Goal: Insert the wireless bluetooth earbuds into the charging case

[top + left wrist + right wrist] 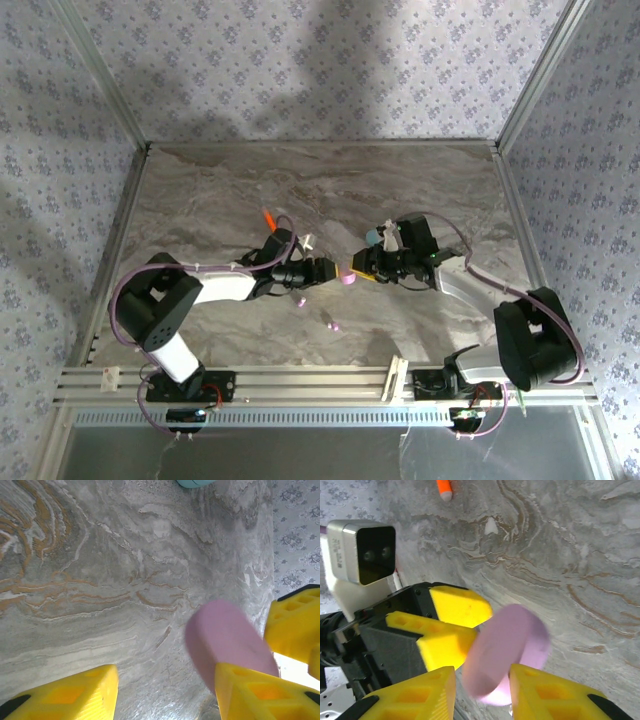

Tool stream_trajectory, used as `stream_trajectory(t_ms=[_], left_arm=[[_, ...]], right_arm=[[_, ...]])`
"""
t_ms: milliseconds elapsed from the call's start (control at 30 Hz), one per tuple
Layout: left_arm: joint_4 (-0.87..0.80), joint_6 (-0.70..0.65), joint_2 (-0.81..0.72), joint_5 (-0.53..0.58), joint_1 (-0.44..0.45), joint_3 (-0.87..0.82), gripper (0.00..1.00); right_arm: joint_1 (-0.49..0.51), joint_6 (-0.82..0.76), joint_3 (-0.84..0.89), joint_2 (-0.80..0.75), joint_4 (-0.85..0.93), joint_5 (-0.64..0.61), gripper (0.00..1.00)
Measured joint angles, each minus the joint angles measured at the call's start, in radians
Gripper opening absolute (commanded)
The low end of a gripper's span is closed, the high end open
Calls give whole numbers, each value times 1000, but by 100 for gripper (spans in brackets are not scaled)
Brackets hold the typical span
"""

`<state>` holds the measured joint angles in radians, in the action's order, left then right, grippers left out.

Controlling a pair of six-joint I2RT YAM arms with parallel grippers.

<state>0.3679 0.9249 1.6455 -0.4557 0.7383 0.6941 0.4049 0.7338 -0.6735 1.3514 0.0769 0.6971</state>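
Letting go of the pink charging case (347, 279) where both arms meet.
The right gripper (482, 672) lets go of the case; the left gripper (165, 672) stands with jaws apart, one finger near it. Two pink earbuds (301, 300) lie on the table (200, 200) near the left arm.

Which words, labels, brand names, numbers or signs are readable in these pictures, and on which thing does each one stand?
No text can be read.
The pink case has a plain face.
The camera housing on the left wrist bears no legible mark.
The orange stick shows no print.
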Motion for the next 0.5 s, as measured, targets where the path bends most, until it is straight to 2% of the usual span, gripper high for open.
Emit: stream_trajectory(t_ms=[200, 500], left_arm=[[-13, -16, -2, 0, -17, 0, 55], [-48, -31, -60, 3, -53, -23, 56]], right_arm=[[0, -25, 0, 32, 4, -10, 37], [38, -78, -3, 87, 80, -119, 48]])
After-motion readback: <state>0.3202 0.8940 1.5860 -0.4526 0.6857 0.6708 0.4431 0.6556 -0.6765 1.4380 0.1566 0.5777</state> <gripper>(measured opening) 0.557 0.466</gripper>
